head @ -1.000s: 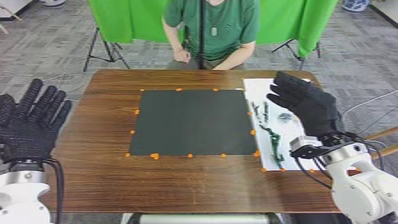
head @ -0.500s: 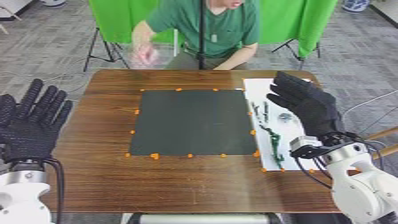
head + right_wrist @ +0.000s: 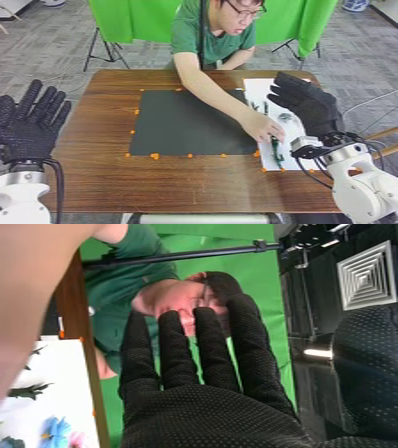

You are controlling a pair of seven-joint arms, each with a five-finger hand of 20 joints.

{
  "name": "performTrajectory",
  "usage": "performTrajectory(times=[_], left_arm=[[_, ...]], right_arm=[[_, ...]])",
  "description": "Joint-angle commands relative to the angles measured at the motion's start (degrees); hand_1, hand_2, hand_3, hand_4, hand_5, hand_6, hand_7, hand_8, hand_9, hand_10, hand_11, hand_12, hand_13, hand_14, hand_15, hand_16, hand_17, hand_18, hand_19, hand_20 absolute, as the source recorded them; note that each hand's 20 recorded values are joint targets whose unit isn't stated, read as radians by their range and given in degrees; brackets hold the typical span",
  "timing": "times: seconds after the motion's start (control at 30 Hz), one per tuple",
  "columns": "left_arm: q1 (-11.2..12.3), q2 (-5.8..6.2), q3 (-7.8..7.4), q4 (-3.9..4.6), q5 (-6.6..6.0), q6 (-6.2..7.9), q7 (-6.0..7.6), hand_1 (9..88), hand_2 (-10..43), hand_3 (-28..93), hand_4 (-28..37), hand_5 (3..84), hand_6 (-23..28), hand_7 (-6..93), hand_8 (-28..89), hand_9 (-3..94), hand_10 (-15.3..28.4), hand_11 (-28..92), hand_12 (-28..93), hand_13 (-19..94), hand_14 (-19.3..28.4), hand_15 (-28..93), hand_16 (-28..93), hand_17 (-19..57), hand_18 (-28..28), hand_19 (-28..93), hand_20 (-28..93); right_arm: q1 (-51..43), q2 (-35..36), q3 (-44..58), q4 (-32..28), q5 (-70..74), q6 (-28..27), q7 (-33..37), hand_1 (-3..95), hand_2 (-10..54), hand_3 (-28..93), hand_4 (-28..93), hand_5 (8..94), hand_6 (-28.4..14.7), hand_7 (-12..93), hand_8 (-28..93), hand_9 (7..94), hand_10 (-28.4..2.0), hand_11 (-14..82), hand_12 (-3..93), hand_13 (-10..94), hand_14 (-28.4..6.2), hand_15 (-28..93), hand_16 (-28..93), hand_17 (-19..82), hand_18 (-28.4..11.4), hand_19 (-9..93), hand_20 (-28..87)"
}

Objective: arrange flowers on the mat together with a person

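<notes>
Green stem point(image 3: 277, 154) on the white sheet point(image 3: 258, 86) is partly covered by a person's hand point(image 3: 261, 126), presumably so it can be lifted onto the dark mat point(image 3: 182, 127) alongside. Near it, the right hand point(image 3: 308, 102) is held open and empty, perhaps so room is left; the left hand point(image 3: 32, 125), also open and empty, is held well apart.

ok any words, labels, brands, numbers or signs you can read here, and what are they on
None can be read.
Dark mat: plain, no text that I can make out.
White sheet: no text that I can make out around the plant pieces.
Person's green T-shirt: no readable text.
White right arm: any small marks are too small to read.
</notes>
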Motion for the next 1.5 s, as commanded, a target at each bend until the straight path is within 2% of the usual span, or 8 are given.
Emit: performTrajectory(times=[0.03, 0.17, 0.23, 0.3, 0.57, 1.0, 1.1, 1.5], left_arm=[[1.0, -0.30, 0.22, 0.14, -0.50, 0.05, 0.09, 22.2, 16.9, 70, -28.3, 40.8, 6.3, 8.9, -9, 34.0, 13.4, 15, 8, 23, 11.0, 20, -7, -3.9, 11.2, 27, 10], [0.8, -0.15, 0.44, 0.26, -0.95, 0.23, 0.21, 22.2, 16.9, 70, -28.3, 40.9, 6.4, 8.8, -9, 34.0, 13.5, 15, 8, 23, 11.0, 20, -7, -3.9, 11.2, 27, 10], [0.6, -0.10, 0.62, 0.41, -2.56, -0.23, 0.51, 21.9, 16.6, 70, -28.3, 40.9, 6.5, 8.8, -9, 34.0, 13.5, 15, 8, 23, 11.1, 20, -7, -3.8, 11.2, 27, 10], [0.7, -0.07, 0.71, 0.32, -2.17, 0.31, 0.56, 22.0, 16.4, 70, -28.3, 40.9, 6.5, 8.8, -9, 34.1, 13.5, 16, 8, 23, 11.1, 20, -7, -3.8, 11.2, 27, 10], [0.9, -0.08, 0.63, 0.27, -2.25, -0.03, 0.62, 22.0, 16.3, 70, -28.3, 41.1, 6.5, 8.9, -9, 34.3, 13.6, 16, 8, 23, 11.1, 21, -7, -3.6, 11.1, 26, 10], [1.0, -0.28, 0.84, 0.16, -2.81, 0.30, 1.07, 21.9, 16.3, 71, -28.3, 41.4, 6.6, 9.1, -9, 34.5, 13.6, 16, 8, 23, 11.2, 21, -7, -3.7, 11.2, 27, 10], [0.9, -0.24, 0.98, 0.08, -3.62, 0.71, 1.44, 21.9, 16.3, 71, -28.3, 41.5, 6.6, 9.0, -9, 34.6, 13.6, 16, 8, 24, 11.2, 21, -7, -3.7, 11.2, 27, 10], [0.9, -0.31, 1.27, 0.12, -3.59, 0.82, 1.21, 21.9, 16.4, 71, -28.3, 41.7, 6.7, 9.2, -9, 34.8, 13.7, 16, 8, 24, 11.2, 21, -7, -3.8, 11.2, 27, 10]], right_arm=[[-0.3, -0.1, 0.2, 0.0, -0.2, -0.5, 0.1, 14.9, 8.5, 73, -22, 42.9, -1.7, 10, -9, 37.3, -11.2, 3.6, 11.1, 28, -11.7, 8, 14, 10, -15.8, 30, 12], [-0.3, -0.1, 0.1, 0.0, -0.2, -0.3, 0.5, 14.9, 8.6, 73, -21, 42.9, -1.7, 10, -9, 37.4, -11.2, 3.6, 11.1, 29, -11.7, 8, 15, 10, -16.0, 30, 12], [-0.4, -0.2, 0.1, 0.0, -0.2, 0.0, 0.6, 14.9, 8.6, 73, -21, 42.9, -1.7, 10, -9, 37.4, -11.2, 3.6, 11.1, 29, -11.6, 8, 15, 10, -16.0, 30, 12], [-0.5, -0.4, 0.0, 0.0, -0.1, 0.1, 0.6, 14.8, 8.6, 73, -21, 42.9, -1.7, 10, -9, 37.5, -11.3, 3.6, 11.1, 29, -11.8, 8, 15, 10, -16.0, 30, 12], [-0.4, -0.4, -0.2, -0.1, -0.2, 0.3, 0.8, 15.0, 8.8, 73, -21, 43.1, -1.8, 11, -9, 37.5, -11.4, 3.6, 11.1, 29, -12.1, 8, 15, 10, -16.0, 30, 12], [-0.6, -0.5, -0.1, -0.2, -0.2, 0.7, 0.9, 15.2, 8.9, 73, -21, 43.1, -1.8, 11, -9, 37.4, -11.5, 3.5, 11.1, 29, -12.1, 8, 15, 10, -16.0, 30, 12], [-0.9, -0.6, 0.1, -0.4, -0.2, 0.8, 0.8, 15.2, 8.9, 73, -21, 43.2, -1.9, 11, -9, 37.4, -11.5, 3.5, 11.1, 29, -12.2, 8, 16, 10, -16.1, 30, 12], [-1.2, -0.8, 0.4, -0.5, -0.2, 0.6, 0.9, 15.2, 9.0, 73, -21, 43.1, -1.9, 11, -9, 37.4, -11.4, 3.5, 11.1, 29, -12.2, 8, 16, 10, -16.1, 30, 12]])
